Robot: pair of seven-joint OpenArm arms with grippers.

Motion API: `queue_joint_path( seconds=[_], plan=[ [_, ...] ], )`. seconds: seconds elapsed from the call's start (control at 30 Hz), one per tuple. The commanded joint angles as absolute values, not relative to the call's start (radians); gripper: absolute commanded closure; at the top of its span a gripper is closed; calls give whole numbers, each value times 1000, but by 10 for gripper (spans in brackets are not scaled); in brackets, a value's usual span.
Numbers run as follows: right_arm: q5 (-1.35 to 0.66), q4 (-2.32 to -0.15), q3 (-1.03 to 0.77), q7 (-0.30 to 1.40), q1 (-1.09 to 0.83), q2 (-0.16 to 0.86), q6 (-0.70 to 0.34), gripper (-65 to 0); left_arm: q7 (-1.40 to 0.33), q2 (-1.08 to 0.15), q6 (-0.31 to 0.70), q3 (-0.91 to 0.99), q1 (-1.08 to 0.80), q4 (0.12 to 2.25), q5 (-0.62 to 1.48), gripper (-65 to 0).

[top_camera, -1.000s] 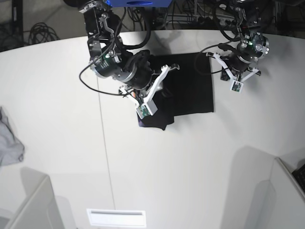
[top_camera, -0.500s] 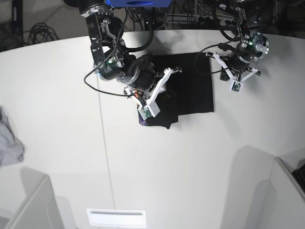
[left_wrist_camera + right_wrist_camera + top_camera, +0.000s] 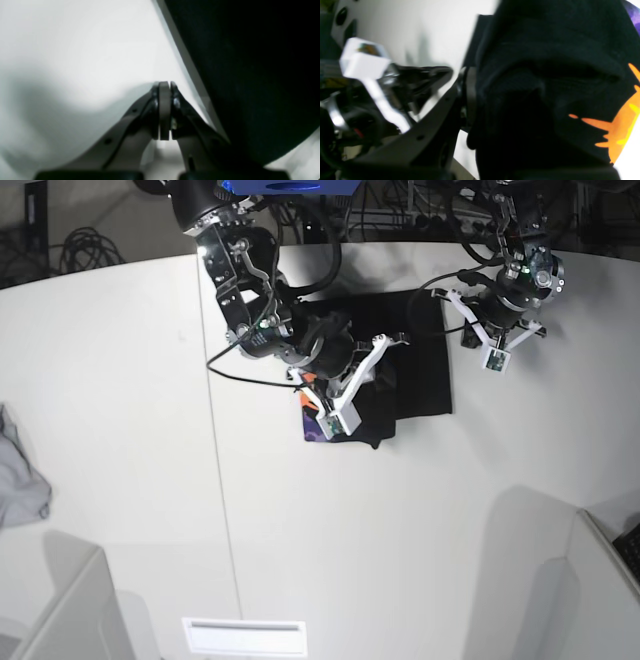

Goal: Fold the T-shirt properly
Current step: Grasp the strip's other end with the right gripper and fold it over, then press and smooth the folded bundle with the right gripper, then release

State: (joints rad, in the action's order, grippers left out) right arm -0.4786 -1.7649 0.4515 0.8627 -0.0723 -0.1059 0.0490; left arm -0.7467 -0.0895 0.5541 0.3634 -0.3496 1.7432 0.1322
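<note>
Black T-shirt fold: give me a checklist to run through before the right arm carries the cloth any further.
1. Right hand shut on the black fabric T-shirt: ok, cloth is bunched against its fingers in the right wrist view.
2. Left hand shut and empty: ok, its fingers meet with nothing between them.
3. Left hand off the shirt: ok, it sits over the white table beside the shirt's edge.
4. Folded part lies flat: not ok, the lifted cloth is crumpled and the orange print shows.
5. Far edges aligned: cannot tell, the right arm covers them in the base view.
</note>
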Motion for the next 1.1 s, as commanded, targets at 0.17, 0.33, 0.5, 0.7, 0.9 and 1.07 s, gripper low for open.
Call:
queue_joint_path(
  seconds=[0.17, 0.33, 0.5, 0.7, 0.9, 1.07],
  plan=[
    [-496, -1761, 460, 812, -54, -120, 44, 0, -739, -105, 564, 380, -380, 1762, 142, 0],
    [-496, -1745, 461, 788, -54, -120, 44, 0, -739, -117, 567, 450, -429, 1773, 143, 0],
    [-495, -1727, 463, 750, -53, -120, 44, 0, -740, -119, 599, 524, -470, 1785, 143, 0],
    [-495, -1658, 495, 739, -35, -120, 44, 0, -832, -116, 698, 639, -469, 1781, 143, 0],
    [-493, -1636, 538, 708, -19, -120, 47, 0, -901, -117, 698, 734, -435, 1779, 143, 0],
    [-493, -1610, 545, 711, -18, -120, 47, -27, -901, -117, 698, 756, -438, 1781, 143, 0]
  ],
)
